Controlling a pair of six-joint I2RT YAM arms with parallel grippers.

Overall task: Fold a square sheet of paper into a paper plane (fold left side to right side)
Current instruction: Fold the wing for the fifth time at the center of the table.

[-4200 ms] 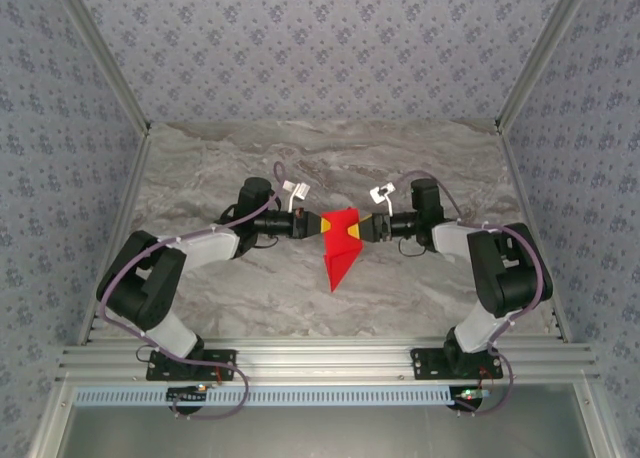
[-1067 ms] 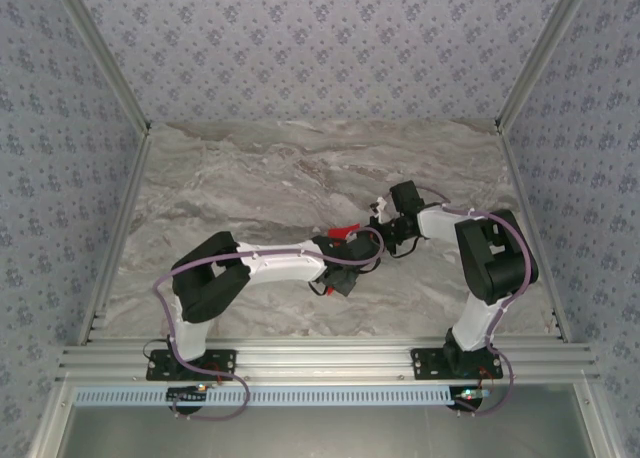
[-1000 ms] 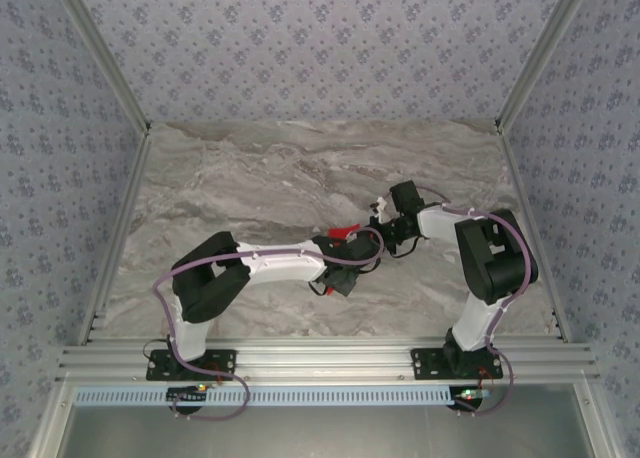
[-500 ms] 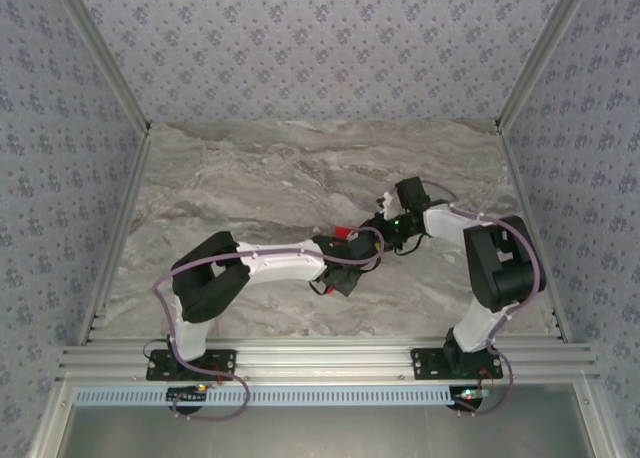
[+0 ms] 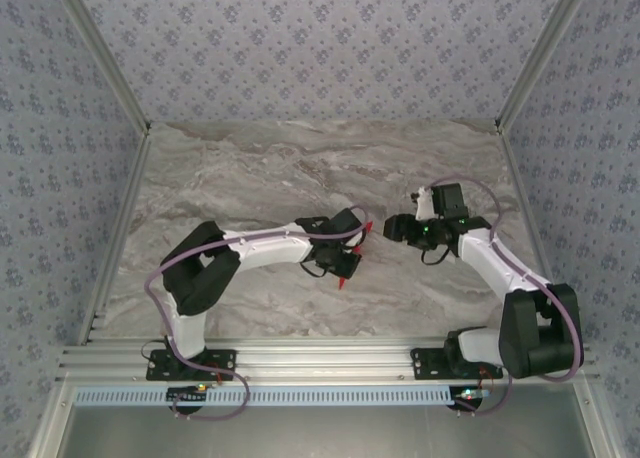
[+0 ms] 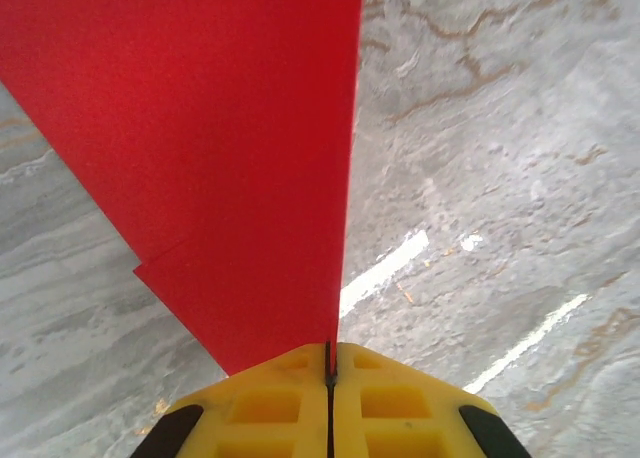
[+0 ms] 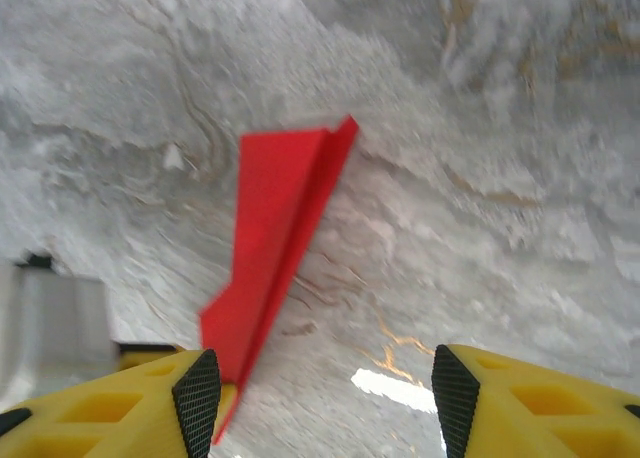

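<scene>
The square sheet of paper is now folded into a narrow red paper plane (image 6: pixel 220 158) with one sharp point. My left gripper (image 6: pixel 330 363) is shut near its pointed end, the yellow fingers pressed together over the crease. From above, the left gripper (image 5: pixel 352 241) sits mid-table with red tips (image 5: pixel 343 277) poking out beside it. My right gripper (image 5: pixel 390 227) stands open just to the right, apart from the paper. In the right wrist view the plane (image 7: pixel 275 228) hangs ahead and left of the right gripper (image 7: pixel 325 383), near its left pad (image 7: pixel 197 398), with nothing between the fingers.
The grey marble tabletop (image 5: pixel 250 168) stretches free to the back and left. Aluminium rails (image 5: pixel 320 358) run along the near edge, and slanted frame posts (image 5: pixel 105 68) stand at the sides before patterned walls.
The right gripper has drawn back to the right. The left gripper has shut on the paper and turned with it.
</scene>
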